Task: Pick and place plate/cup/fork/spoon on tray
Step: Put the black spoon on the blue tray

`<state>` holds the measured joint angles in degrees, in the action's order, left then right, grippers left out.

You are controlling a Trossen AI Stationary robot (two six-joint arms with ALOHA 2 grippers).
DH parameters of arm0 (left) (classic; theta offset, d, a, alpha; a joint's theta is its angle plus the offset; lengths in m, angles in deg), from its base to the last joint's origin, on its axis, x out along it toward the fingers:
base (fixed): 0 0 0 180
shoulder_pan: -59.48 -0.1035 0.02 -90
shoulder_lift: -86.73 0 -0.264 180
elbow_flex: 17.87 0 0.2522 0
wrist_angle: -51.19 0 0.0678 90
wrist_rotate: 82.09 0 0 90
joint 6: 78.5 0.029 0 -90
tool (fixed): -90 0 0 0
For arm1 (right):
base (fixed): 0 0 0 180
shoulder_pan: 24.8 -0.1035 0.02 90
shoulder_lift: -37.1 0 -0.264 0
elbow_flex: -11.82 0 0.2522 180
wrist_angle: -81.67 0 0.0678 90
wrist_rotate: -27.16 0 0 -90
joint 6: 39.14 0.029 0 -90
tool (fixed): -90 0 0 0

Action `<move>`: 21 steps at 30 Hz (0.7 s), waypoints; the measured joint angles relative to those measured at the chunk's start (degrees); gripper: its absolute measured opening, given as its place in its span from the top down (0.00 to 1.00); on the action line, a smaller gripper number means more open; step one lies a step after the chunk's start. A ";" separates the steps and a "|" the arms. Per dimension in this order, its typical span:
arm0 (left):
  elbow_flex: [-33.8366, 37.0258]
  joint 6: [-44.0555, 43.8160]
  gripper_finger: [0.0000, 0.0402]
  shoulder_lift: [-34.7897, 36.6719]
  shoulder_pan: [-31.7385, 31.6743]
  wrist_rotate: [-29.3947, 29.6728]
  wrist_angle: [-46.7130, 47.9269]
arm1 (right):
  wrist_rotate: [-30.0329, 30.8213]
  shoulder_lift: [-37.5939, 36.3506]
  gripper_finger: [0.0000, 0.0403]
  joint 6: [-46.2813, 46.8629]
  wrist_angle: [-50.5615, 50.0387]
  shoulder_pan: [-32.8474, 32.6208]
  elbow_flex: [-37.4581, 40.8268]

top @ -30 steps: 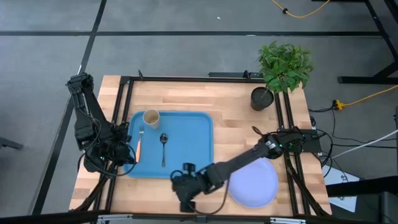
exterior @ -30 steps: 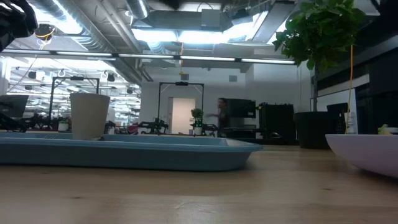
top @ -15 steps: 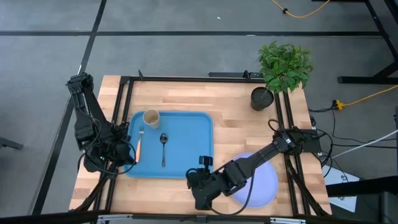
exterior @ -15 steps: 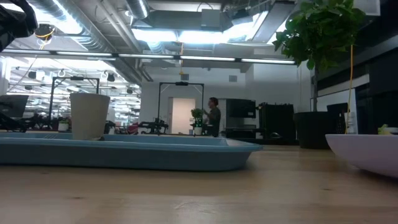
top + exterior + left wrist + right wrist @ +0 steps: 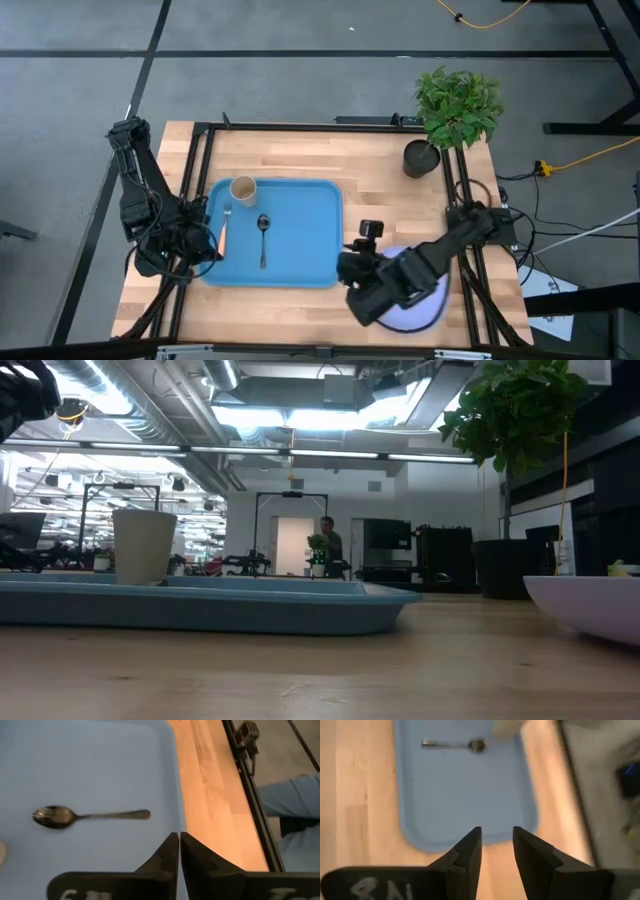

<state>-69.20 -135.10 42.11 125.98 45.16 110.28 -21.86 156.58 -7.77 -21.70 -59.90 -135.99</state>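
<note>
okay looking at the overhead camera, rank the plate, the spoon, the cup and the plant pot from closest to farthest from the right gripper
From the right gripper, by the tray's right edge:
1. Plate, just beyond it, under the right arm at the table's front right.
2. Spoon, mid-tray.
3. and 4. Plant pot, back right, and cup, tray's back-left corner: too close to call.

High: overhead, straight down, far; whole tabletop (image 5: 380, 180), both arms, tray (image 5: 300, 205) at 9 o'clock of center.
Low: tabletop height, level across into room, close to tray rim (image 5: 250, 610).
L wrist: close, looks over tray (image 5: 100, 765) past own claw (image 5: 179, 851).
R wrist: higher above tray (image 5: 465, 790), past own claw (image 5: 496, 847).
Shared: tray in all; spoon (image 5: 85, 815) in high + both wrists.
</note>
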 joint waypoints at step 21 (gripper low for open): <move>0.00 0.00 0.95 0.00 0.00 7.21 0.01 | 29.91 -36.04 0.71 47.67 9.21 -2.68 69.11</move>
<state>-69.20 -135.10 42.11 125.98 52.37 110.30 8.05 120.54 39.89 -12.50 -62.58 -66.88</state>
